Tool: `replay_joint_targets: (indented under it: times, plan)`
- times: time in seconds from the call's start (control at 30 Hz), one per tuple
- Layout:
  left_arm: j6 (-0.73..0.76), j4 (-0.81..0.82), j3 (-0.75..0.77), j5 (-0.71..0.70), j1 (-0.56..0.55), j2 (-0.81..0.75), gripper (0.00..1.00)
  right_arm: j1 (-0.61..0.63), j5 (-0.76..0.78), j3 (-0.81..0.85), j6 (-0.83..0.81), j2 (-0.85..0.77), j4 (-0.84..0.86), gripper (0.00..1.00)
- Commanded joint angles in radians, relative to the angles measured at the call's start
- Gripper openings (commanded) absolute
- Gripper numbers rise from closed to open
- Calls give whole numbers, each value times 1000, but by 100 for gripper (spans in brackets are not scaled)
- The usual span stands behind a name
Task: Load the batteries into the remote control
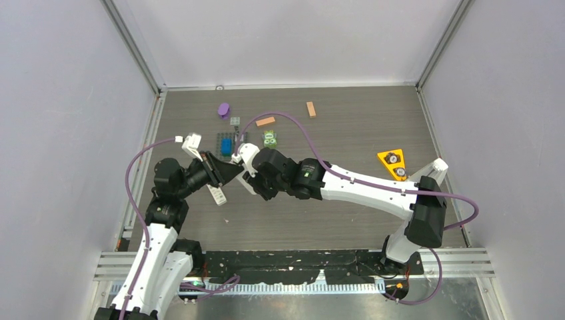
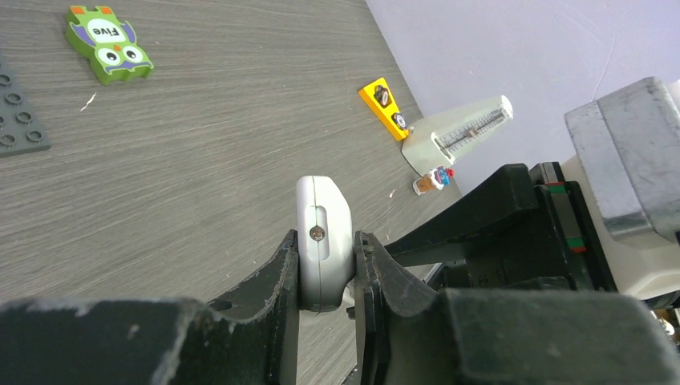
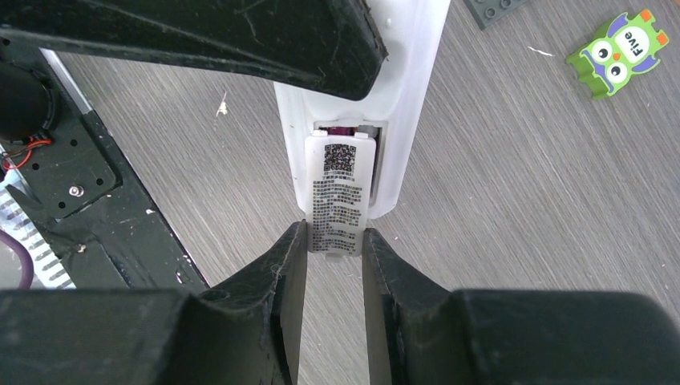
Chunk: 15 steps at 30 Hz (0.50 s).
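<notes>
My left gripper [image 2: 327, 241] is shut on the edges of the white remote control [image 2: 321, 204], holding it above the table. In the right wrist view the remote control [image 3: 409, 96] shows its back, with the left arm's black finger across its far end. The white battery cover [image 3: 338, 184], printed with small text, lies partly over the compartment. My right gripper [image 3: 335, 233] is shut on the cover's near end. A purple battery [image 3: 343, 128] peeks out just beyond the cover. From above, the left gripper [image 1: 226, 175] and the right gripper [image 1: 248, 179] meet at mid-table around the remote control [image 1: 217, 195].
A green owl block [image 1: 270, 139], a dark baseplate [image 1: 234, 138] carrying a blue brick, a purple piece [image 1: 224, 109] and two orange-tan blocks [image 1: 265, 121] lie toward the back. A yellow triangle [image 1: 393, 164] sits at the right. A small corked bottle [image 2: 431, 180] stands near it.
</notes>
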Motion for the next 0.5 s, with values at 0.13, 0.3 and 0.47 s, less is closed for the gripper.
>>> replay_joint_targets:
  times: [0.13,0.3,0.47]
  plan:
    - [15,86,-3,70,-4,-4,0,5,16,53,-20,2,10,20]
    - [23,56,2,30,-4,-9,0,5,19,42,-21,-16,22,20]
    - [31,38,8,14,-4,-3,0,6,21,35,-19,-23,24,20]
